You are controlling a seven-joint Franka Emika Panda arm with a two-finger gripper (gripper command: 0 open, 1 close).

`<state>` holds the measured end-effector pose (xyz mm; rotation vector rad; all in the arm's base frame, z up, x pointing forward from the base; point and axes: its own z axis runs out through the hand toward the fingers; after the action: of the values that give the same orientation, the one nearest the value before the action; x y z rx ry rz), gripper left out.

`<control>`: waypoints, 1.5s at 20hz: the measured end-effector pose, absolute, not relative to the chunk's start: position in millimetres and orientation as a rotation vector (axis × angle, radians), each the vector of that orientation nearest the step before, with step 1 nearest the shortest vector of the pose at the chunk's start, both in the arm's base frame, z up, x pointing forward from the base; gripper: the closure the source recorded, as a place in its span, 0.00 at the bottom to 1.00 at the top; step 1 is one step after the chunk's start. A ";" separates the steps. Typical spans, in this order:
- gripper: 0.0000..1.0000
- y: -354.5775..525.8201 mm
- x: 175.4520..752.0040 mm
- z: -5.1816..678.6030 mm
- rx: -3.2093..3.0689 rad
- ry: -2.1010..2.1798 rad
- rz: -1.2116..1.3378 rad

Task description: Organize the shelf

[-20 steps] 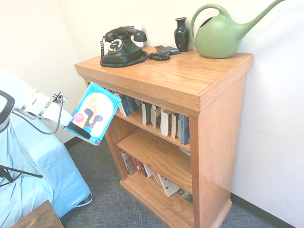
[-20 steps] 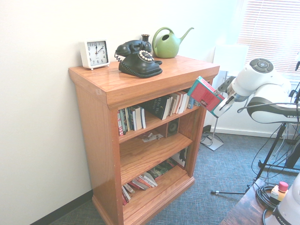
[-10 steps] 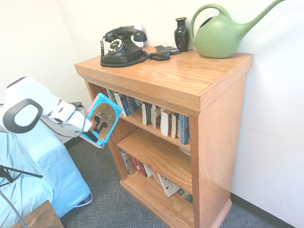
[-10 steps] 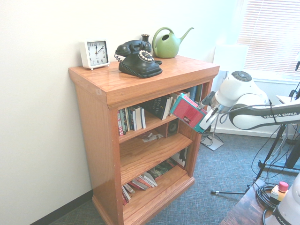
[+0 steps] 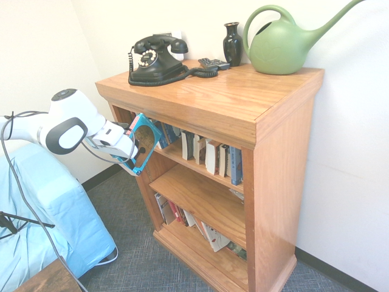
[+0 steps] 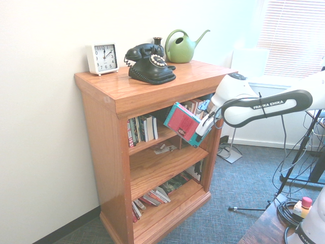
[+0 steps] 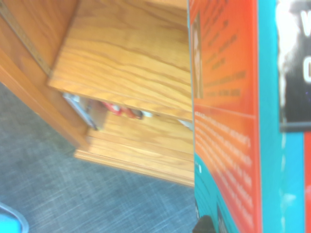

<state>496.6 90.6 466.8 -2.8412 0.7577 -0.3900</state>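
The shelf [image 5: 231, 97] is an orange-brown wooden bookcase with three tiers, also seen in the second exterior view [image 6: 152, 89]. My gripper [image 5: 130, 162] is shut on the lower edge of a book [image 5: 141, 143] with a teal and red cover. The book is tilted and sits right at the open front of the top tier, at the end away from the wall. From the other side, the book [image 6: 182, 122] shows its red back, with the gripper [image 6: 201, 134] to the right of it. The same book [image 7: 233, 121] fills the right part of the wrist view, with the middle board [image 7: 126, 63] behind it.
On top stand a black telephone [image 5: 155, 58], a dark vase [image 5: 233, 42], a green watering can [image 5: 282, 45] and a white clock [image 6: 103, 57]. Rows of books [image 5: 206, 152] fill the top tier; more lean in the bottom tier [image 6: 152, 197]. A blue-covered object [image 5: 42, 207] stands nearby.
The arm has swung in toward the shelf with the book. The book has come lower and turned nearly edge-on to the first exterior view, up against the top tier's opening.
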 end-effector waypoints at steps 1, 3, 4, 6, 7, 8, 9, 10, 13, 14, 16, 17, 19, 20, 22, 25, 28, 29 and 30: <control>1.00 91.2 500.4 464.0 -2.833 0.754 -0.364; 1.00 92.3 507.2 457.3 -2.820 0.751 -0.323; 1.00 92.8 510.7 453.8 -2.817 0.753 -0.304; 1.00 94.1 518.4 447.8 -2.816 0.757 -0.281; 1.00 94.5 521.5 444.9 -2.816 0.759 -0.274; 1.00 94.1 526.2 443.5 -2.813 0.764 -0.273; 1.00 93.0 530.7 442.2 -2.810 0.769 -0.273; 1.00 90.8 534.9 442.1 -2.805 0.779 -0.274; 1.00 80.5 543.9 445.4 -2.786 0.821 -0.287; 1.00 77.6 545.7 446.6 -2.781 0.832 -0.291; 1.00 75.8 548.2 447.4 -2.777 0.839 -0.294; 1.00 76.5 549.9 447.4 -2.777 0.837 -0.294; 1.00 79.4 555.4 445.6 -2.778 0.832 -0.291; 1.00 82.0 559.2 443.7 -2.779 0.829 -0.288; 1.00 89.8 568.1 441.5 -2.792 0.815 -0.293; 1.00 104.0 580.6 437.0 -2.813 0.796 -0.301; 1.00 111.9 592.4 432.1 -2.827 0.795 -0.329; 1.00 112.2 596.1 430.2 -2.828 0.798 -0.342; 1.00 112.5 600.0 429.2 -2.829 0.800 -0.358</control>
<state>600.0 112.5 429.2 -2.8291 0.7999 -0.3576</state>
